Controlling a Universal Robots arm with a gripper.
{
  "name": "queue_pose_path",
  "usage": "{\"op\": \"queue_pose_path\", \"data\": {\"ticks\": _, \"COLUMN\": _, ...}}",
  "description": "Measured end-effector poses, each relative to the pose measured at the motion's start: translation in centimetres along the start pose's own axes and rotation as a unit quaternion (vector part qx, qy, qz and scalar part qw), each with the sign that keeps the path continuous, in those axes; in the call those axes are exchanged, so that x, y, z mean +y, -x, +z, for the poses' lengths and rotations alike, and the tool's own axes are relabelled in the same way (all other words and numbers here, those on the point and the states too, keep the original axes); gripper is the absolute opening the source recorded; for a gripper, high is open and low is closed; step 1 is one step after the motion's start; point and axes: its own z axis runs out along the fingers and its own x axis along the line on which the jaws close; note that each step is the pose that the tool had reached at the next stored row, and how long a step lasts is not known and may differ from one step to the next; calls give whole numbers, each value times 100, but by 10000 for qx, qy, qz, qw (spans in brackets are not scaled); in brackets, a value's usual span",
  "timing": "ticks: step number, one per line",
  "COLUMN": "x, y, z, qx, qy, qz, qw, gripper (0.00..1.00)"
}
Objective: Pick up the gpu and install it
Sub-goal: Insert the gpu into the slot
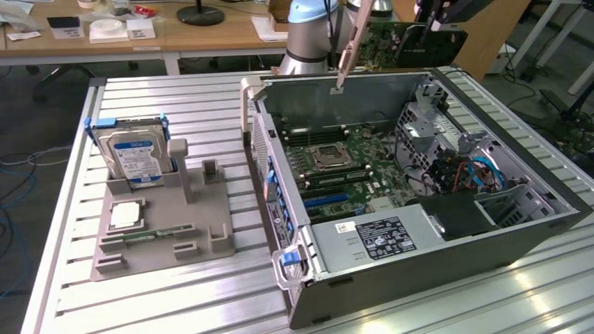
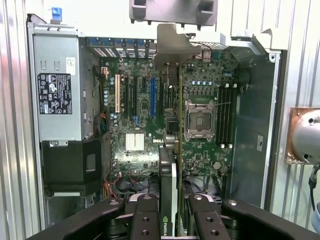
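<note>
My gripper (image 1: pixel 429 31) hangs above the far rim of the open computer case (image 1: pixel 547 202), shut on the gpu (image 1: pixel 385 42). The card is held on edge, and its greyish metal bracket (image 1: pixel 346 52) points down toward the case's back wall. From the wrist, the gpu (image 2: pixel 169 165) appears edge-on between my two black fingers (image 2: pixel 145 215), with its bracket (image 2: pixel 170 47) at the far end. Well below it lies the motherboard (image 2: pixel 135 145) with its blue expansion slot (image 2: pixel 153 95), the card still high over them.
The case holds a power supply (image 1: pixel 390 235), an open CPU socket (image 1: pixel 330 156) and drive cables (image 1: pixel 478 170). At the exterior view's left, a grey fixture (image 1: pixel 199 233) carries a hard drive (image 1: pixel 135 156), a processor (image 1: pixel 125 216) and a memory stick (image 1: pixel 149 235). The arm's base (image 1: pixel 311 35) stands behind the case.
</note>
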Motion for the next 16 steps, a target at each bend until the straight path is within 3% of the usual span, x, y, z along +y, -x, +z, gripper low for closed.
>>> {"op": "queue_pose_path", "data": {"ticks": 16, "x": 44, "y": -19, "z": 236, "qx": -11, "qy": 0, "qz": 0, "qw": 10000, "gripper": 27}}
